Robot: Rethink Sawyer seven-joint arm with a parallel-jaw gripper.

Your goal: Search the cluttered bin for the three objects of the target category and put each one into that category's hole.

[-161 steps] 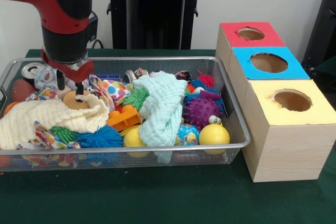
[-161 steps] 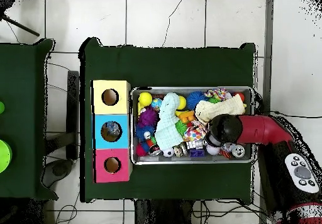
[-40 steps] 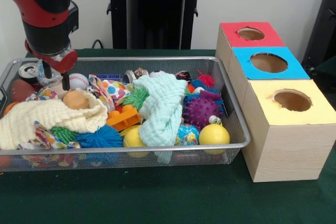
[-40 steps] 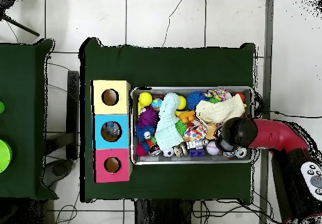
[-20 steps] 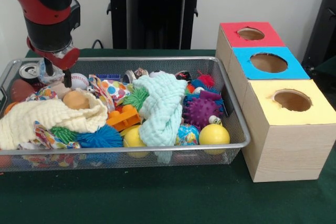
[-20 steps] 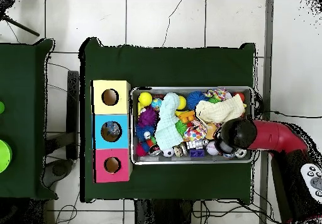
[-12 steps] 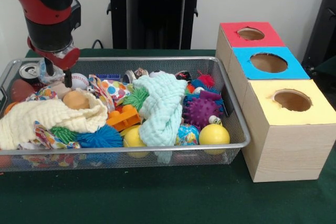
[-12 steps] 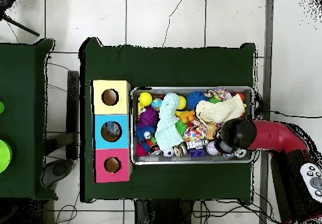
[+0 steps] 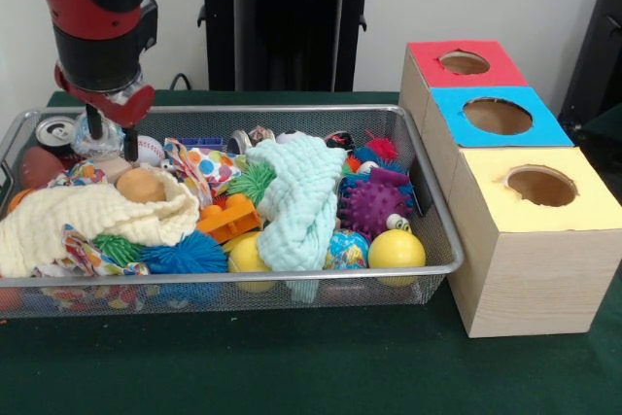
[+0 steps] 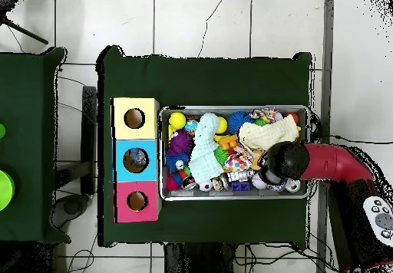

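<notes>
The wire-mesh bin (image 9: 243, 279) holds a heap of toys and cloths; it also shows in the overhead view (image 10: 230, 109). My gripper (image 9: 112, 146) is down in the bin's far left corner in the front view. Its fingers (image 9: 128, 143) stand apart, the left one over the middle and the right one at the right edge of a small see-through bottle (image 9: 101, 139) that lies among the clutter. The gripper looks open, and the bottle rests in the bin. In the overhead view the arm's head (image 10: 288, 161) covers the gripper and the bottle. I see no other clear bottles; cloths and toys may hide them.
A silver can (image 9: 55, 131) lies just left of the gripper. A cream cloth (image 9: 97, 216) and a mint cloth (image 9: 301, 201) cover much of the bin. Three wooden boxes stand beside it, with red (image 9: 465, 65), blue (image 9: 498, 119) and yellow (image 9: 541, 191) holed tops.
</notes>
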